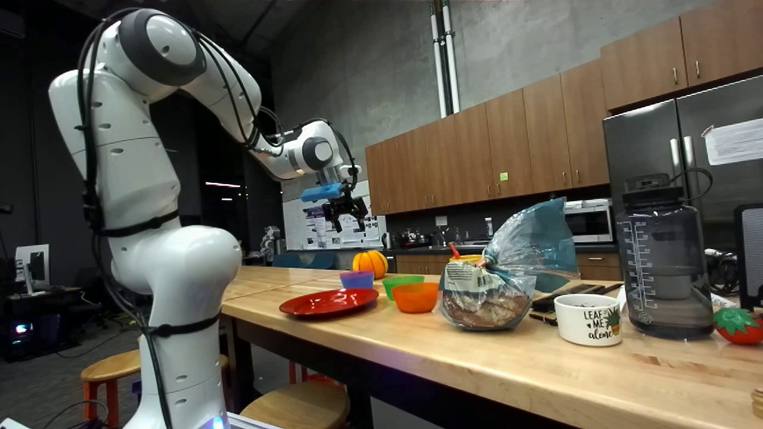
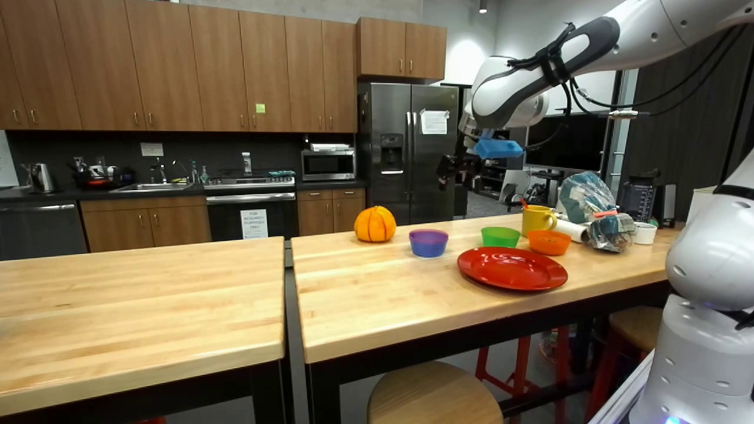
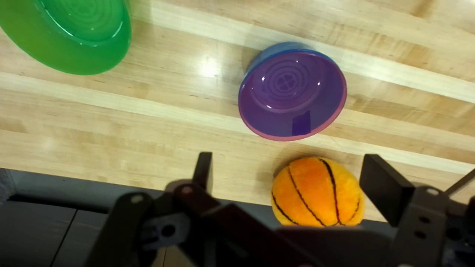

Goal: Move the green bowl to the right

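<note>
The green bowl (image 1: 391, 285) stands upright on the wooden table, behind the orange bowl (image 1: 415, 297) in an exterior view. In an exterior view it stands just behind the red plate (image 2: 512, 268), as the green bowl (image 2: 500, 237) between the purple-blue bowl and the orange bowl. In the wrist view the green bowl (image 3: 79, 48) is cut off at the upper left. My gripper (image 1: 350, 225) is open and empty, high above the table. It shows dark in an exterior view (image 2: 452, 176). In the wrist view my open gripper (image 3: 287, 161) has its fingers apart, well above the table.
A purple-blue bowl (image 3: 293, 92) and an orange plush pumpkin (image 3: 317, 193) lie below the gripper's view. A yellow mug (image 2: 537, 220), a bagged loaf (image 1: 486, 298), a white pot (image 1: 588, 322) and a dark bottle (image 1: 664, 268) stand along the table.
</note>
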Controlling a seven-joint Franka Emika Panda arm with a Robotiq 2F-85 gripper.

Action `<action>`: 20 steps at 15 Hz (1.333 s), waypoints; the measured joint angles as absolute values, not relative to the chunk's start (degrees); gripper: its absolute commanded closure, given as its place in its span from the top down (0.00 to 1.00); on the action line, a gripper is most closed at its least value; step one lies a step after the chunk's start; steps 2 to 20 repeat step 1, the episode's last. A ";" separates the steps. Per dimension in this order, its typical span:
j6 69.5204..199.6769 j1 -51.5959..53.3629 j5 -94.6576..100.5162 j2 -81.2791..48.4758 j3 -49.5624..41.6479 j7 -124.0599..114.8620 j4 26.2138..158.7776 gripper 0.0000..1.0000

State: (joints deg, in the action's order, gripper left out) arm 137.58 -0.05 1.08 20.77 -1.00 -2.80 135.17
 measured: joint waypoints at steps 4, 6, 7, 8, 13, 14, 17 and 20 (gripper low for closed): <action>137.08 0.49 0.66 21.06 -0.95 -1.68 135.18 1.00; 137.08 0.49 0.66 21.06 -0.95 -1.68 135.18 1.00; 137.08 0.49 0.66 21.06 -0.95 -1.68 135.18 1.00; 137.08 0.49 0.66 21.06 -0.95 -1.68 135.18 1.00; 137.08 0.49 0.66 21.06 -0.95 -1.68 135.18 1.00; 137.08 0.49 0.66 21.06 -0.95 -1.68 135.18 1.00; 137.08 0.49 0.66 21.06 -0.95 -1.68 135.18 1.00; 137.08 0.49 0.66 21.06 -0.95 -1.68 135.18 1.00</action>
